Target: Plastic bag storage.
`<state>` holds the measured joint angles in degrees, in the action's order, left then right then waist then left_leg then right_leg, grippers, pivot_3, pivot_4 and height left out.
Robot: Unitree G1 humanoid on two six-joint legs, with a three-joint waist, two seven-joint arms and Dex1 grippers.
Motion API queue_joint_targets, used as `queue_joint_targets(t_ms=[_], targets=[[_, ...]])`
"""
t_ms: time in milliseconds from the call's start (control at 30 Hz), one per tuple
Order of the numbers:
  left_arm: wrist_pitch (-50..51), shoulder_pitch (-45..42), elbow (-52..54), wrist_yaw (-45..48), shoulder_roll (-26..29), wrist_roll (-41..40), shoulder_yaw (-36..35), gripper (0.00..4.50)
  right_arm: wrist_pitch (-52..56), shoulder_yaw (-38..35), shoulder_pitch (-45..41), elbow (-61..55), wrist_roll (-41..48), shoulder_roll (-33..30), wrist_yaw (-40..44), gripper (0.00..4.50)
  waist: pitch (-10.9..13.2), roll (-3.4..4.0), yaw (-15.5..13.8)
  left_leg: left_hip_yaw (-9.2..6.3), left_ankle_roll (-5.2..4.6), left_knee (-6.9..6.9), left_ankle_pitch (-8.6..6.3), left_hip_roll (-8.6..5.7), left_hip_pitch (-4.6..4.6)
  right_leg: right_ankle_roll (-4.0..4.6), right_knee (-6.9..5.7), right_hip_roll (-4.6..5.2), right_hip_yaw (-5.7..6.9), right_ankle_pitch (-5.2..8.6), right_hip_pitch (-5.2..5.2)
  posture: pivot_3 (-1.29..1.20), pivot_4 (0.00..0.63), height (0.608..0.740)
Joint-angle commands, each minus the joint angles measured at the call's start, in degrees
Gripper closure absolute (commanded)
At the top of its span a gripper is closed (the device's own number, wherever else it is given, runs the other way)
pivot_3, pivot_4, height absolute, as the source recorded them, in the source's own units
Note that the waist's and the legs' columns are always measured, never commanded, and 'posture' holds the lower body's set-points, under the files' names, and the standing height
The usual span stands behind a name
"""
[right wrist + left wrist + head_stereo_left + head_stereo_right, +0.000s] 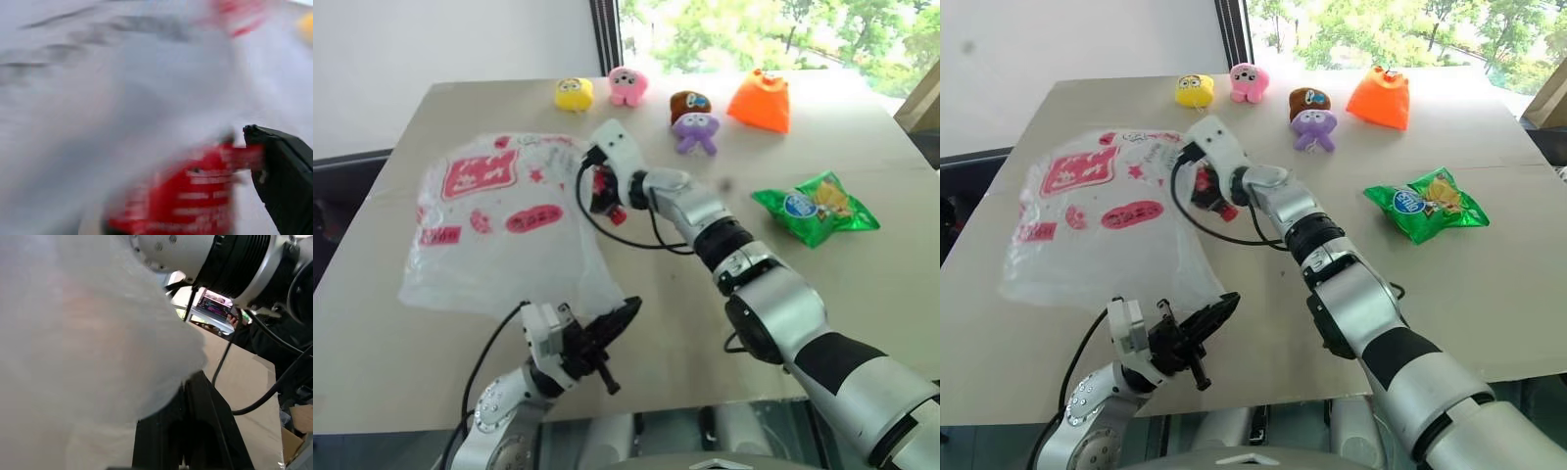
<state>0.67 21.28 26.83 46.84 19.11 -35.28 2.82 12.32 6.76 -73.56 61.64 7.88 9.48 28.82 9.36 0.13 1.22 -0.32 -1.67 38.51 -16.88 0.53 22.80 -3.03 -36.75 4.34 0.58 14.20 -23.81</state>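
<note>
**Bag pinched at its near corner**

My left gripper [625,311] was closed on the near right corner of the bag [499,220]. My right gripper [595,186] reached to the bag's right edge, jaws spread wide, a red-labelled bottle between them. The bag lay on the table's [862,284] left; toys [695,130] sat far, a green packet [816,208] right.

Translucent white plastic bag [499,230] with red prints, crumpled across the table's left half, near corner lifted.
</note>
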Motion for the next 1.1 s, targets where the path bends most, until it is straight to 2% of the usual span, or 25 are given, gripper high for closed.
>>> queue_joint_targets(t_ms=[33,233,433,533,700,933,1100], targets=[[-0.85,0.02,1.99,-1.10,-1.37,-1.57,-0.75,4.50,-5.20,-2.42,0.54,0.30,-0.02,2.15,-2.78,0.07,0.00,0.00,0.40,0.01,0.00,0.00,0.00,-0.03,0.01,0.00,-0.02,-0.01,0.00,0.00,-0.02,0.00,0.150,0.740],[-0.38,-0.93,1.04,-1.26,-1.64,-2.83,-2.62,4.50,-8.40,-4.76,3.14,-1.62,-0.26,-1.31,-2.13,0.07,0.00,0.00,1.30,0.00,0.02,-0.05,0.02,0.10,-0.06,-0.01,-0.14,-0.19,0.00,0.00,-0.07,0.00,0.150,0.740],[0.59,0.54,-0.27,-4.19,-4.71,-9.90,-8.53,4.50,-7.70,-1.14,8.78,-9.85,-2.32,-7.60,9.34,0.07,-0.01,-0.01,1.14,0.08,0.01,0.04,0.02,0.10,-0.06,-0.02,-0.18,-0.16,-0.08,-0.01,-0.05,0.00,0.150,0.740],[-0.02,3.73,-0.46,-7.98,-8.70,-15.23,-13.55,4.50,-6.65,1.77,12.05,-13.05,-4.17,-12.24,16.36,0.07,-0.02,-0.03,1.20,0.11,0.00,0.04,0.02,0.14,-0.09,-0.02,-0.18,-0.17,-0.10,-0.01,-0.05,0.00,0.150,0.740],[-1.59,8.75,-0.77,-9.93,-12.55,-17.78,-18.93,4.50,-6.43,2.75,13.17,-12.06,-5.27,-14.46,19.24,0.07,-0.02,-0.04,1.14,0.12,0.00,0.04,0.02,0.28,-0.10,-0.02,-0.20,-0.18,-0.11,-0.01,-0.05,0.00,0.150,0.740],[-6.07,8.77,-3.06,-18.75,-17.43,-18.19,-28.71,4.50,-8.98,-0.57,10.58,-6.86,-4.55,-10.33,12.47,0.07,-0.03,-0.06,1.11,0.12,0.00,0.08,0.02,0.18,-0.25,-0.01,-0.33,-0.27,-0.13,-0.01,0.01,0.00,0.150,0.740],[-6.89,8.35,-3.80,-21.17,-18.56,-17.05,-31.03,4.50,-10.06,-3.45,7.93,-1.95,-3.56,-6.33,7.90,0.07,-0.05,-0.08,1.10,0.13,0.01,0.15,0.02,0.16,-0.22,-0.01,-0.31,-0.23,-0.14,-0.01,0.04,0.00,0.150,0.740]])
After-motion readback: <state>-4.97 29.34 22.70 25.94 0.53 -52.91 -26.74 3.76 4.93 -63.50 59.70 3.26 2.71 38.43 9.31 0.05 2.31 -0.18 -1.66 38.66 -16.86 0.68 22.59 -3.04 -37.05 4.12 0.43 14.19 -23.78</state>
